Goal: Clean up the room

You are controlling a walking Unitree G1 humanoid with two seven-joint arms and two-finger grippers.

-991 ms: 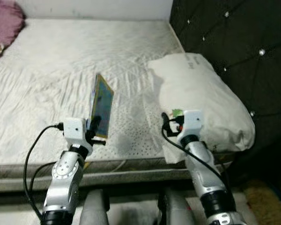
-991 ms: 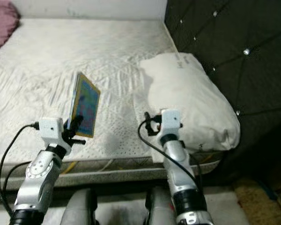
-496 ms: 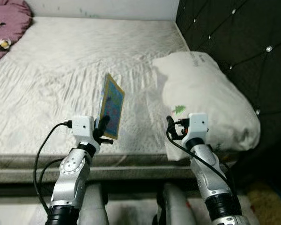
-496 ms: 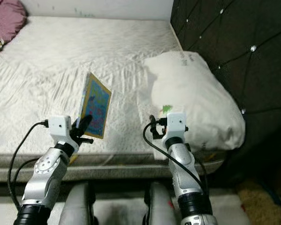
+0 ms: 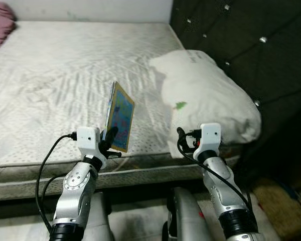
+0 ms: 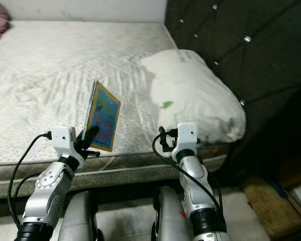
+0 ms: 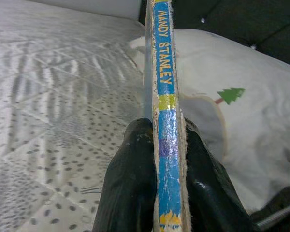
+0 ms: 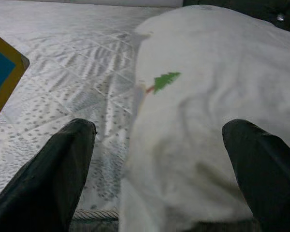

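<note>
bare quilted mattress (image 5: pixel 55 70) fills the ground ahead, running back to a pale wall, with a dark tufted headboard (image 5: pixel 251 45) along the robot's right and a white pillow (image 5: pixel 205 95) with a small green tree print lying against it.

the left gripper (image 5: pixel 109 138) is clamped on the lower edge of a thin children's book (image 5: pixel 120 116); in the left wrist view the two black fingers (image 7: pixel 130 188) press the spine from either side, and the lettering on it reads "mandy stanley". the book stands nearly upright above the gripper, its long axis rising and leaning a little away from the robot, its colourful cover facing the pillow side. it is held clear of the mattress, over the near edge of the bed.

the right gripper (image 8: pixel 157 164) is spread wide and holds nothing; its fingers frame the pillow, which lies just ahead of it, so the right arm is the nearer one to the pillow.

since the book is already in the left grip and off the bed, the next move likely turns on carrying it away upright, and a thin spine pinched low could swing or slip in transit.
</note>
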